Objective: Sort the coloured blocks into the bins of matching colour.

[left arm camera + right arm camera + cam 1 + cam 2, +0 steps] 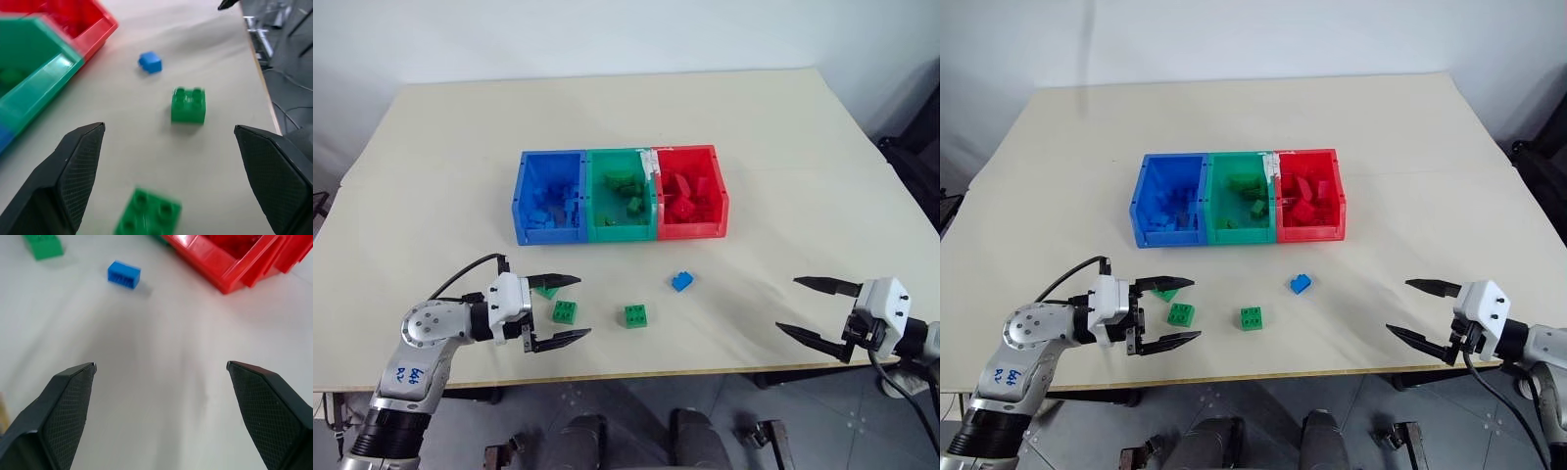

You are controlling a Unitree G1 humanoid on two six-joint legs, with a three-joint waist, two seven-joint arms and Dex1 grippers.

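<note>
Both claws stand spread and empty above the surface [783,147]. The left claw [556,310] hovers low at the near-left, its fingers bracketing a green block [565,311]; a second green block [546,290] sits just behind its upper finger, largely hidden, and a third [636,315] lies a little to the right. The blue block [682,281] rests alone between that one and the bins. The right claw [820,313] hangs wide near the surface's right front edge, well apart from every block.

The blue bin [521,211], green bin [623,232] and red bin [722,201] sit joined in a row, each already holding pieces of its own colour.

The likely trouble lies on the left — two green blocks sit close together, so a closing finger could nudge the hidden one away or catch both at once, giving a skewed pinch that drops on the way to the green bin. The blocks near the front could also be pushed toward the edge
</note>
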